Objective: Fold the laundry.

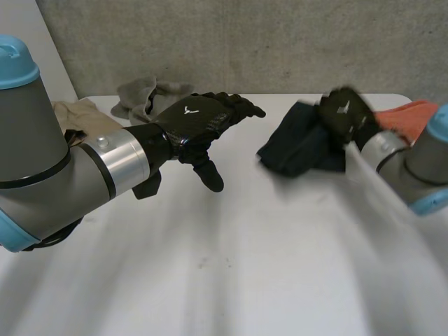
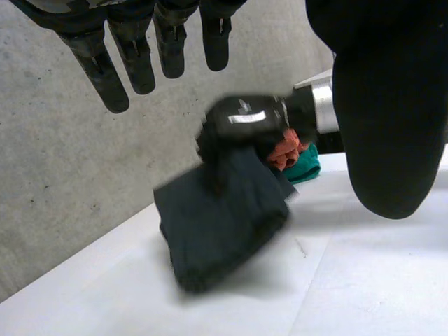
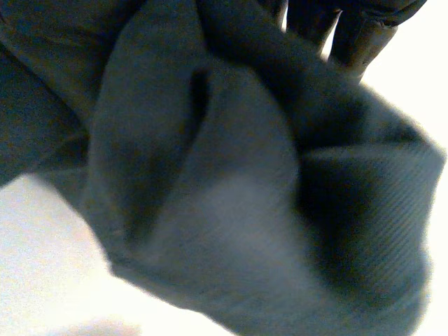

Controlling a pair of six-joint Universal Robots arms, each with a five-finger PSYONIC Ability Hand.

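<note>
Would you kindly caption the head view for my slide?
Right hand grips a dark blue cloth; left hand hovers open.

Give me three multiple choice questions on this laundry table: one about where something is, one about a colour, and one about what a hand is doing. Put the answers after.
1. Where does the grey cloth lie?
A. At the table's far edge, beyond the left hand
B. In the middle of the table
C. Draped over the left arm

2. What colour is the bunched cloth in the right hand?
A. Orange
B. Dark blue
C. White

3. What state is the left hand in?
A. Open, holding nothing
B. Shut on a cloth
C. Pressed flat on the table

Answers:
1 A: the grey cloth sits by the wall, behind the left hand's wrist.
2 B: the head and left wrist views both show it dark blue.
3 A: its fingers are straight, above the table.
</note>
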